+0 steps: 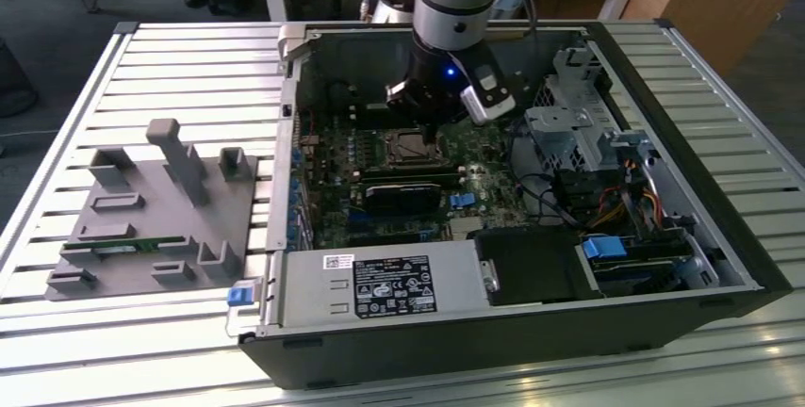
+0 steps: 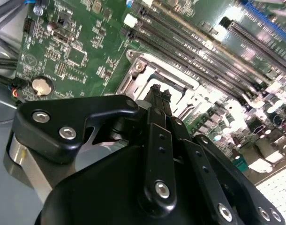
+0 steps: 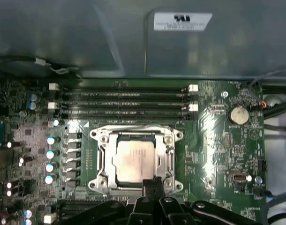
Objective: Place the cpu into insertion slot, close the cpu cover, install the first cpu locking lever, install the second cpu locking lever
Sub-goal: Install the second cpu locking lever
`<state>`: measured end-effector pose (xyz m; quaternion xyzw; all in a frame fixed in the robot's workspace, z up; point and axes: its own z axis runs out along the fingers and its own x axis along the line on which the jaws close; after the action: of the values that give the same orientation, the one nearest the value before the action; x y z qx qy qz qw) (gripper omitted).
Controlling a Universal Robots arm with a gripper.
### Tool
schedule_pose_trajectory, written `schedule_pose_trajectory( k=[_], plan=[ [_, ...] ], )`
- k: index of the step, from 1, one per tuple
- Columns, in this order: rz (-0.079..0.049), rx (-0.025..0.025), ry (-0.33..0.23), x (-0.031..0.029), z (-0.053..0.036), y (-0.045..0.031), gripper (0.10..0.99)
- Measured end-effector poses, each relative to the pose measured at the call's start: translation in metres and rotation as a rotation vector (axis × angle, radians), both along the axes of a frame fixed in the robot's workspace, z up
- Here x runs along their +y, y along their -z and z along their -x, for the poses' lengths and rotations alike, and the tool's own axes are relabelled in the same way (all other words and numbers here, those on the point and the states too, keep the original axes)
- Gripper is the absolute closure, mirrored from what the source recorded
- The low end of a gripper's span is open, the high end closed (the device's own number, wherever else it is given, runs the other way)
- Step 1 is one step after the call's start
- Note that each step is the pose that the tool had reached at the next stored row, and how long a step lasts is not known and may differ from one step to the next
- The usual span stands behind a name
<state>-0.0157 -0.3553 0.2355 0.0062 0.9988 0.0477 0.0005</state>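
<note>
The cpu (image 3: 135,159) lies flat in the insertion slot (image 3: 97,140), its silver-grey face up. The cpu cover (image 3: 133,132) lies down around it as a silver frame, and the chip shows through its window. My gripper (image 3: 152,183) hovers at one edge of the socket with its black fingers pressed together and nothing between them. In the second wrist view the gripper (image 2: 158,93) points down at the socket's metal surround (image 2: 138,70). In the exterior view the gripper (image 1: 429,132) hangs just above the socket (image 1: 409,146) inside the open computer case. I cannot tell how the locking levers stand.
Long memory slots (image 3: 124,105) run beside the socket, with a coin battery (image 3: 237,114) and a row of capacitors (image 3: 51,159) nearby. In the case stand a power supply (image 1: 377,284) and a drive cage (image 1: 579,134). A grey fixture block (image 1: 157,209) sits at the exterior view's left.
</note>
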Motion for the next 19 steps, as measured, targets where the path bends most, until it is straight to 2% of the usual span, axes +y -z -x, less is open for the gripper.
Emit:
schedule_pose_trajectory(
  k=[6,11,16,19],
  plan=[
    [0.000,0.0000,0.000,-0.0088,0.0003,0.0003,0.969],
    [0.000,-0.0001,0.000,-0.0113,0.0080,0.0008,0.969],
    [0.000,0.0000,0.000,-0.0185,0.0118,0.0011,0.969],
    [-0.001,0.0000,0.000,-0.0208,0.0196,0.0014,0.969]
  ],
)
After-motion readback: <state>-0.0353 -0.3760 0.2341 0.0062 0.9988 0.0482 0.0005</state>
